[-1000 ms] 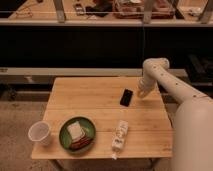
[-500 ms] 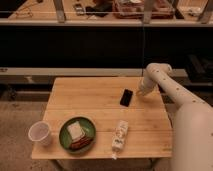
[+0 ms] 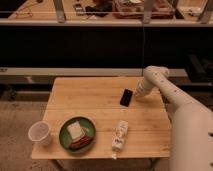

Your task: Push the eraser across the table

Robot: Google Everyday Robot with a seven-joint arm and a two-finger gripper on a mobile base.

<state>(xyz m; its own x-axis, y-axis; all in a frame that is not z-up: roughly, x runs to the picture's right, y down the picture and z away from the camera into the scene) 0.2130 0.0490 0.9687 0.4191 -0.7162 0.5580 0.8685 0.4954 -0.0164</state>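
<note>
In the camera view, the eraser [image 3: 126,97] lies on the worktop [image 3: 90,95] toward its far right side. The gripper [image 3: 138,93] sits low just right of it, fingers clenched. 1 green plate [image 3: 63,136] and 1 cup [image 3: 39,132] stand front-left.

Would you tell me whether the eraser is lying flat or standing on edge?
Flat: the eraser lies broad black face up on the table; the shut gripper is close beside it, to its right.

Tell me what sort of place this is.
Probably a robot test area dressed as a canteen: a wooden table with a green plate of food and a cup, cluttered counter behind. The end effector sits beside the eraser.
</note>
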